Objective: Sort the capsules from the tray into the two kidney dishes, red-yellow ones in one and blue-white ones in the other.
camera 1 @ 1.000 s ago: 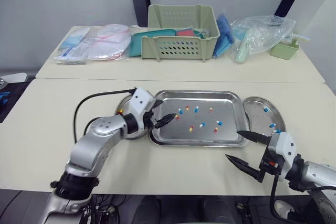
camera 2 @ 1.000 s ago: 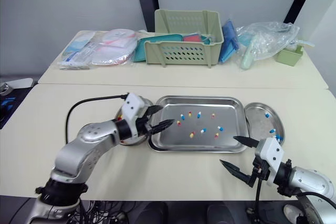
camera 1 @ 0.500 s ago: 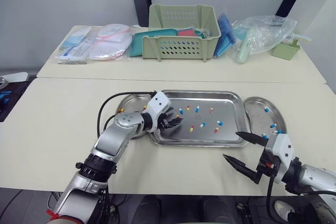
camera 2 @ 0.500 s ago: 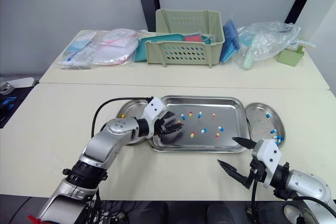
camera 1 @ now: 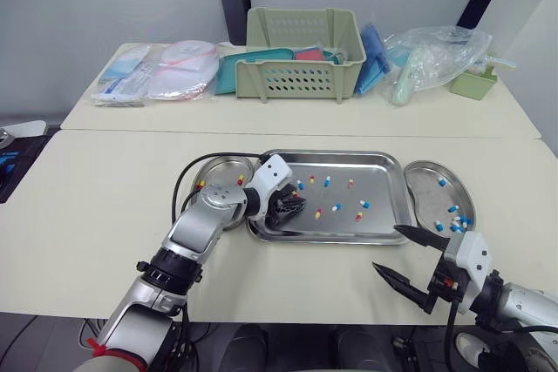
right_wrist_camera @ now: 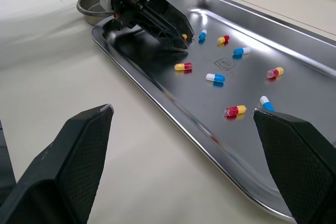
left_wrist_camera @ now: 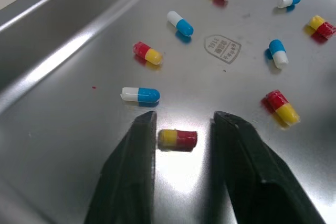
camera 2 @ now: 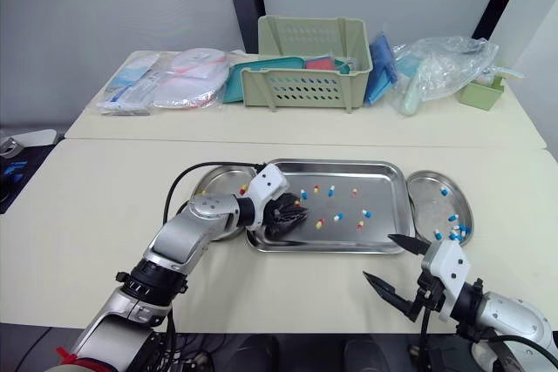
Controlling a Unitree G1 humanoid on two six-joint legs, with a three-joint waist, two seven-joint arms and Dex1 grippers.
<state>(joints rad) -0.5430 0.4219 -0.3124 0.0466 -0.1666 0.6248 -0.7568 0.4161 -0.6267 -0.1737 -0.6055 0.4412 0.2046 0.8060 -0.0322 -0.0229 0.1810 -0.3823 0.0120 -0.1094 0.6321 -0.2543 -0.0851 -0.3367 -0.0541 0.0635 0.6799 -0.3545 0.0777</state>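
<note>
1. Over the left half of the tray [camera 1: 342,226], the left gripper [left_wrist_camera: 184,119] is pointing down at the metal floor, with its tips close to the surface.
2. Its two black fingers [left_wrist_camera: 137,156] are standing partly open, straddling a red-yellow capsule [left_wrist_camera: 177,138]. The capsule is lying flat on the tray between them. One finger is sitting just beside its yellow end and a small gap is showing at the red end. Nothing is being gripped.
3. A blue-white capsule [left_wrist_camera: 140,94] is lying just beyond the fingertips. Other scattered capsules [camera 1: 364,204] of both colours are lying across the middle of the tray.
4. The tray is sitting mid-desk [camera 1: 78,215], between the two dishes, each of them just beside one of its short edges.
5. The left kidney dish [camera 1: 218,165] is holding at least one red-yellow piece near its left rim; it is too small to count.
6. The right kidney dish [camera 1: 425,179] is holding blue-white capsules [camera 1: 454,216], most of them bunching toward its front right rim.
7. The right gripper [camera 2: 377,256] is hovering near the desk's front edge, off the tray's front right corner. Its fingers are spreading wide and holding nothing.
8. On the rear desk, a green basket [camera 1: 301,76] is sitting among packets and bags.
</note>
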